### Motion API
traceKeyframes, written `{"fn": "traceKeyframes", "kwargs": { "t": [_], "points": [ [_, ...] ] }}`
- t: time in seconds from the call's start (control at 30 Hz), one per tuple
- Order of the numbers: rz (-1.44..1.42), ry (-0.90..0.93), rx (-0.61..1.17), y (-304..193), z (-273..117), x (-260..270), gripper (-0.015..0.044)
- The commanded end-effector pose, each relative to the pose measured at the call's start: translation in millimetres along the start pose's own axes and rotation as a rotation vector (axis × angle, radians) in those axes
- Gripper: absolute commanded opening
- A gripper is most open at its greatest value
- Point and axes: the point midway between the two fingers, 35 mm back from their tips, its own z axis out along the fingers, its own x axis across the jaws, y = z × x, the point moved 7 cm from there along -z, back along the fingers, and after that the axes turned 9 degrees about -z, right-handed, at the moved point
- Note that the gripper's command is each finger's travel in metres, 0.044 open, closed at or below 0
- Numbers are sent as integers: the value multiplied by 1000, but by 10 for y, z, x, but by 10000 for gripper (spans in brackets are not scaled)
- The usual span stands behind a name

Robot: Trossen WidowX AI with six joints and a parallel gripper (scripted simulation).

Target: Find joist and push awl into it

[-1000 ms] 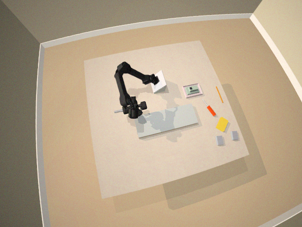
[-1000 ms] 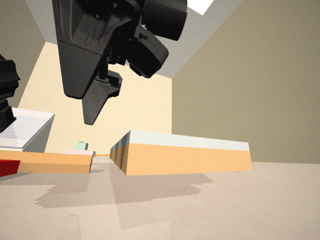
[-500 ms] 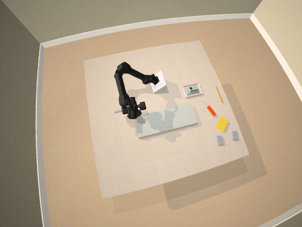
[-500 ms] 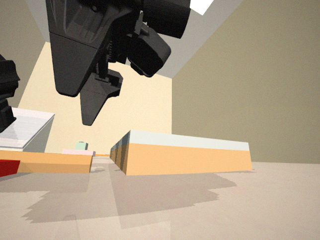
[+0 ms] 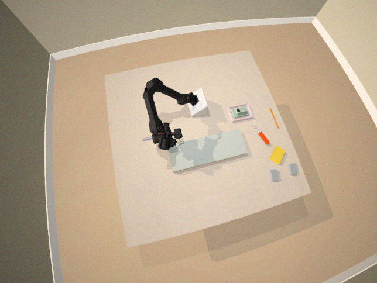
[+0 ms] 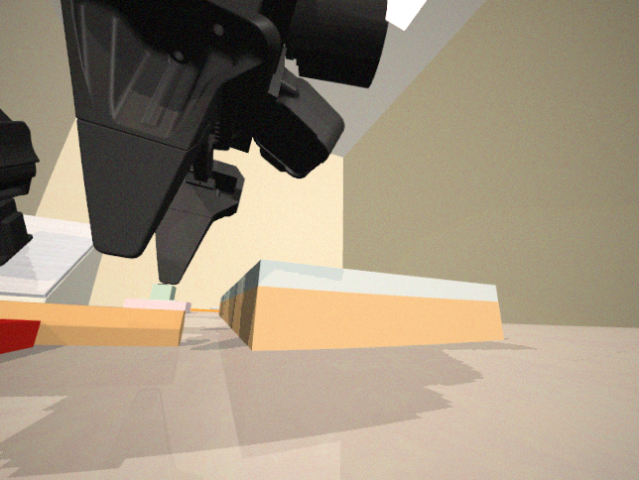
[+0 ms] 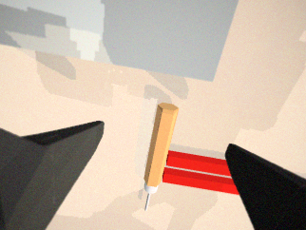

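Observation:
The awl [image 7: 162,143] [image 6: 113,323] lies on the table beside the near end of the pale panel [image 5: 232,147] [image 6: 382,286] [image 7: 171,38], with a wooden handle and a thin metal tip. My gripper [image 7: 165,138] [image 6: 144,269] is open and empty above the awl, fingers pointing down, one on either side of the handle in the wrist view. In the top view the arm hides the awl and the fingertips. The green stud finder [image 5: 240,112] [image 6: 162,293] lies in the pink tray [image 5: 243,118] [image 6: 182,306]. The joist is not visible under the panel.
Pliers with red handles [image 7: 200,163] [image 6: 15,335] lie right beside the awl. A white wedge [image 5: 202,107] [image 6: 46,260] stands by the arm base. At the right are a screwdriver [image 5: 263,138], an orange stick [image 5: 274,117], a yellow block [image 5: 277,155] and two grey blocks [image 5: 274,175] [image 5: 292,169].

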Motion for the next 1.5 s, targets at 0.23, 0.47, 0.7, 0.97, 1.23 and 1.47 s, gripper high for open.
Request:
{"fn": "traceKeyframes", "kwargs": {
  "t": [0.23, 0.47, 0.7, 0.97, 1.23, 1.47],
  "points": [
    [-4, 1, -2, 11, 185, 2, 440],
    [-4, -1, -3, 10, 272, 1, 440],
    [-4, -1, -3, 10, 272, 1, 256],
    [-4, -1, -3, 10, 272, 1, 46],
    [-3, 1, -3, 15, 216, 2, 0],
    [-3, 8, -4, 14, -159, 10, 0]
  ]
}}
